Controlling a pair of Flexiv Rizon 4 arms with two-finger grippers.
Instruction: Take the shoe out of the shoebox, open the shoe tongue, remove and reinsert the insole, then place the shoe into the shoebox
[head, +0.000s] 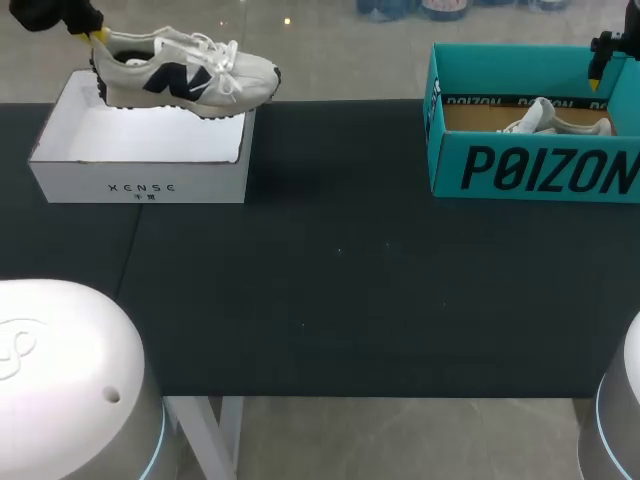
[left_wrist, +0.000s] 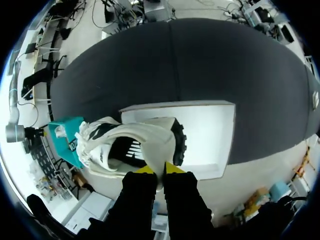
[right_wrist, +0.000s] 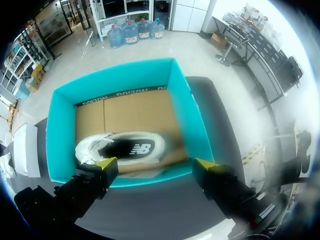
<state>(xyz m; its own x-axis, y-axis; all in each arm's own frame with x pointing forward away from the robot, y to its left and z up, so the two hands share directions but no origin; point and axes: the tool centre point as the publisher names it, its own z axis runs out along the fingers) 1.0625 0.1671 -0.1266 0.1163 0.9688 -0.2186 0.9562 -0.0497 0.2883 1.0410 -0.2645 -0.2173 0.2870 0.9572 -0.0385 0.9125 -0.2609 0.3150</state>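
Note:
A white sneaker (head: 185, 72) with a dark logo hangs level above the open white shoebox (head: 140, 165) at the table's far left. My left gripper (head: 98, 38) is shut on its heel; in the left wrist view the yellow tips (left_wrist: 160, 170) pinch the heel collar, and the sneaker (left_wrist: 125, 142) points away over the white shoebox (left_wrist: 205, 130). At the far right stands a teal shoebox (head: 530, 165) with a second white shoe (head: 550, 120) inside. My right gripper (head: 598, 72) hovers open above the teal shoebox (right_wrist: 185, 110). Its own view shows the right gripper (right_wrist: 155, 165) straddling that shoe (right_wrist: 120, 147) from above without touching it.
The dark tabletop (head: 340, 280) spreads between the two boxes. Both boxes sit along the far edge. The white bases of my arms (head: 60, 370) fill the near corners.

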